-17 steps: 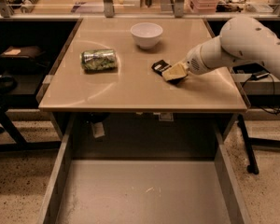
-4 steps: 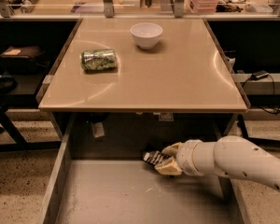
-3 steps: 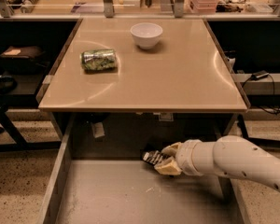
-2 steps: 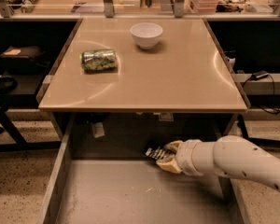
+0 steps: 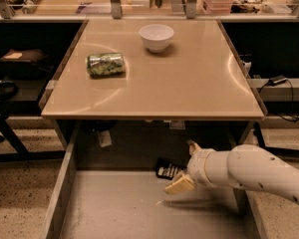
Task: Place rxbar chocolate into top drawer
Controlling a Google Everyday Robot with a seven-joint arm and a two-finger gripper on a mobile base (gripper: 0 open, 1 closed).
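Observation:
The rxbar chocolate (image 5: 167,170), a small black wrapped bar with white print, lies at the back of the open top drawer (image 5: 114,208), just under the table's front edge. My gripper (image 5: 185,165) is inside the drawer right beside the bar's right end. Its fingers are spread apart, one fingertip (image 5: 192,146) above and one tan pad (image 5: 178,184) below, and they no longer clamp the bar. The white arm reaches in from the right.
On the tan table top (image 5: 189,78) stand a green patterned can (image 5: 105,63) lying on its side and a white bowl (image 5: 156,37). The drawer's left wall (image 5: 60,193) and right wall (image 5: 249,208) bound the grey scuffed bottom.
My gripper carried the bar from the table top down into the drawer. In the last second its fingers have spread apart and the bar now rests at the drawer's back.

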